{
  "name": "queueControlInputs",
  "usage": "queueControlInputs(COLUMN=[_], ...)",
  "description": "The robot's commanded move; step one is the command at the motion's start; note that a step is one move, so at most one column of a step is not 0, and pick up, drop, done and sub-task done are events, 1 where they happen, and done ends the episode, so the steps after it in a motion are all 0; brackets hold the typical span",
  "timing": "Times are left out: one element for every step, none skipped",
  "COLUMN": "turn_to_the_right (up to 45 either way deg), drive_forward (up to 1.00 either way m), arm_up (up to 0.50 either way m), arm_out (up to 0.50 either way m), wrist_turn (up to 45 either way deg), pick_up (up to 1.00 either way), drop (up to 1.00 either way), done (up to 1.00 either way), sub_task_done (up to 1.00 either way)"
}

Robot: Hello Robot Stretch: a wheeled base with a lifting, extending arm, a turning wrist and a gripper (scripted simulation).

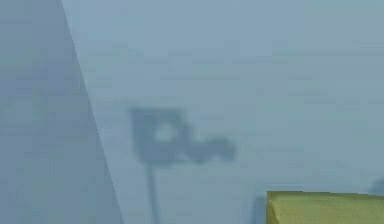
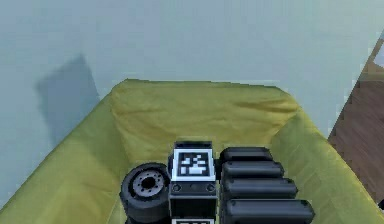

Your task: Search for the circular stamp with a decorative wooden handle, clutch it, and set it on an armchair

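One hand (image 2: 148, 192) shows against the yellow armchair (image 2: 200, 105); cannot tell whether it holds anything

Armchair (image 2: 120, 130) olive-yellow, plain all over. Wall (image 2: 200, 40) behind it pale grey-green. Floor (image 2: 362, 130) at arm side view's right: brown wood, plank lines. Arm (image 2: 255, 185) black, banded in segments. Marker square (image 2: 195, 166) white with black marks. Hand (image 2: 148, 190) black, grey hub. Forward view: blue-grey wall, same olive-yellow armchair at bottom right.
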Motion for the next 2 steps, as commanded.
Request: queueControlInputs(turn_to_the_right=[0.0,0.0], drive_forward=[0.0,0.0], arm_up=[0.0,0.0], arm_out=[0.4,0.0], wrist_turn=[0.0,45.0], pick_up=[0.0,0.0], drop=[0.0,0.0], done=[0.0,0.0], sub_task_done=[0.0,0.0])
